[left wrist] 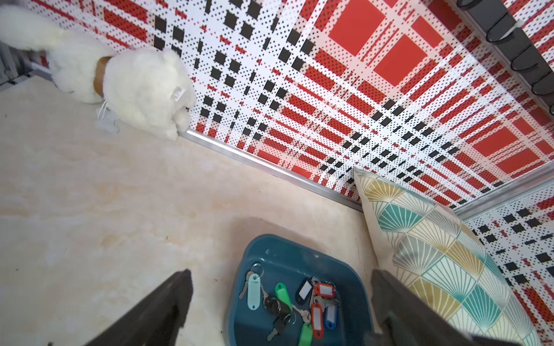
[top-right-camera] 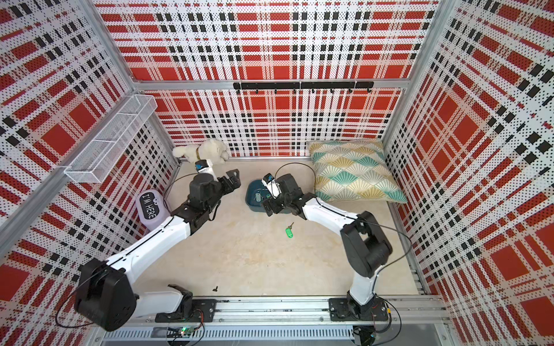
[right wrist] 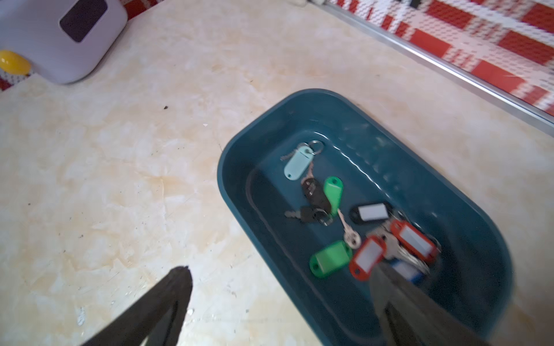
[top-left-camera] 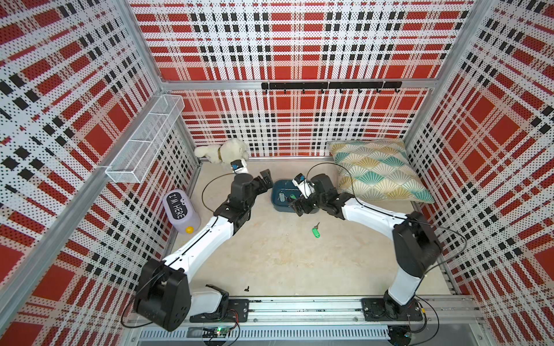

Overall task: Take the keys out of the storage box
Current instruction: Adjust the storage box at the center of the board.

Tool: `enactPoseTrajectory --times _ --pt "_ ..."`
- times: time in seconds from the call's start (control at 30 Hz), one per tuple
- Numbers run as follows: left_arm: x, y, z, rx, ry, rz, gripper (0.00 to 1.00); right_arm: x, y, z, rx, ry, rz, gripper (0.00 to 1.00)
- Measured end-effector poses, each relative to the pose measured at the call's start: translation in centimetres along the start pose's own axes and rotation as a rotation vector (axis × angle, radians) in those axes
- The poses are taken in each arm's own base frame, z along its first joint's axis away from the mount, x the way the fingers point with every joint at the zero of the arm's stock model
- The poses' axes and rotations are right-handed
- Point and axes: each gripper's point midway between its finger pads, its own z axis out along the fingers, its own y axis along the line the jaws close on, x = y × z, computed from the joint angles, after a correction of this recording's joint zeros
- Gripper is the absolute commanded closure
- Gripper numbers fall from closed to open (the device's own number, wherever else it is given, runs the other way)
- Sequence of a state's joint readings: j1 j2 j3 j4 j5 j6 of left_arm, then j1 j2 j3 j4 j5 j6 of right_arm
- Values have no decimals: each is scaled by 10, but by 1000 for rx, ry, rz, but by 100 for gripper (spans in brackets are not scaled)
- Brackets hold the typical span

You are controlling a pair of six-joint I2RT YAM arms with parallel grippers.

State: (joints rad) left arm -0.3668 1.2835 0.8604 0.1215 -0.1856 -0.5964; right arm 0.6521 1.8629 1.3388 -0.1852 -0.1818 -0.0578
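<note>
- Most of the keys lay in a loose heap inside the storage box, with a pale teal tag a little apart from the rest.
- One green-tagged key lay out on the table, just near of the box.
- The right gripper hung at the box's near rim, jaws wide and empty, one side above the tags and the other above bare table.
- The left gripper hovered just left of the box, jaws wide, holding nothing.
- A patterned pillow lay to the right, a white plush toy far left, and a lavender container by the left wall.

The storage box is cut off in both wrist views.
</note>
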Motion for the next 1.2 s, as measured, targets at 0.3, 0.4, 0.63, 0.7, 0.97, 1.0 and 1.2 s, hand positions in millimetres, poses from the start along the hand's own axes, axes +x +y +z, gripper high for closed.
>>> enactPoseTrajectory --times 0.3,0.4,0.63,0.7,0.97,1.0,1.2 --pt "36 56 -15 -42 84 -52 1 24 6 52 -88 158 -113 17" --pt "29 49 -19 -11 64 -54 1 25 8 53 -106 170 -131 31" --pt "29 46 -19 4 70 -53 1 34 16 60 -168 205 -148 66" --pt "28 46 -20 5 67 -53 1 37 19 61 -190 214 -150 70" --pt "22 42 -24 16 47 -52 1 29 28 56 -245 205 -154 96" --pt "22 42 -25 14 46 -52 1 25 30 54 -256 201 -151 96" --pt "20 43 -26 8 40 -52 1 17 47 39 -362 197 -112 100"
